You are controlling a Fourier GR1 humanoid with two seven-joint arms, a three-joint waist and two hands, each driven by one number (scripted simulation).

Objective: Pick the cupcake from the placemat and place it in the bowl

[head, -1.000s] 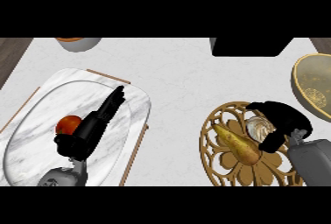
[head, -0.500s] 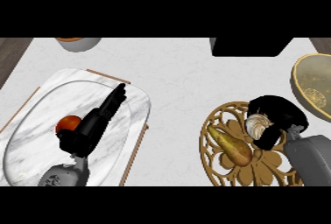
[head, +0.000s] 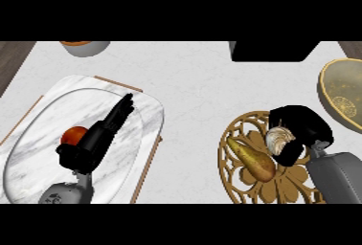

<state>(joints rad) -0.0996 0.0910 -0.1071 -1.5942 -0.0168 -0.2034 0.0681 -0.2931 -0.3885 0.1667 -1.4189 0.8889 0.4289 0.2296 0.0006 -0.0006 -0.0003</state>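
The cupcake (head: 278, 139), with pale ridged frosting, sits at the right side of the round gold openwork placemat (head: 243, 182). My right hand (head: 301, 125) comes over it from the right, and its black fingers curl round the cupcake's top and far side. The cupcake's base is hidden. The gold bowl (head: 340, 94) stands at the right edge, up and right of the hand. My left hand (head: 97, 140) lies open with straight fingers over the marble tray (head: 47, 116) at the left.
A yellow-brown pear-like item (head: 254, 161) lies on the placemat just left of the cupcake. A red-orange fruit (head: 72, 135) sits on the tray beside the left hand. A black box (head: 274, 50) and a grey cup (head: 84, 48) stand along the far edge.
My right hand has shifted slightly up and to the left, and its fingers have curled closer round the cupcake. The left hand has not moved.
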